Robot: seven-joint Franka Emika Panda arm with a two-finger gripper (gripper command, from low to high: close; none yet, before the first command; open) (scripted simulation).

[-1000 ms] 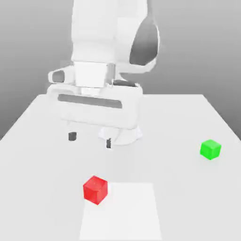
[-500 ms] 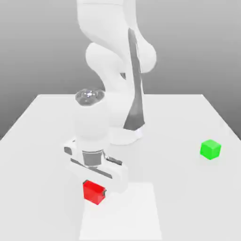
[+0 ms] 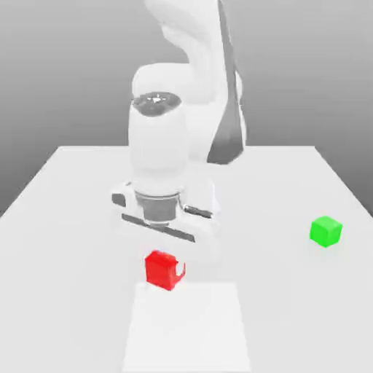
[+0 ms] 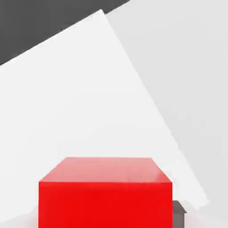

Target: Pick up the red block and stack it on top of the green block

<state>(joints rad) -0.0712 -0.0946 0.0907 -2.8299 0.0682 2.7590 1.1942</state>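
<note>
The red block hangs a little above the white table, clamped between the fingers of my gripper, which is shut on it. One fingertip shows on the side of the block toward the exterior view's right. In the hand view the red block sits close up, with a dark fingertip pressed against its side. The green block rests on the table well off to the exterior view's right, apart from the gripper.
A brighter white rectangular patch lies on the table just in front of the held block. The arm's bulky white links rise behind the hand. The table's edges narrow toward the back.
The hand came down over the red block, closed on it, then rose and shifted slightly toward the exterior view's right with the block. The green block stayed put.
</note>
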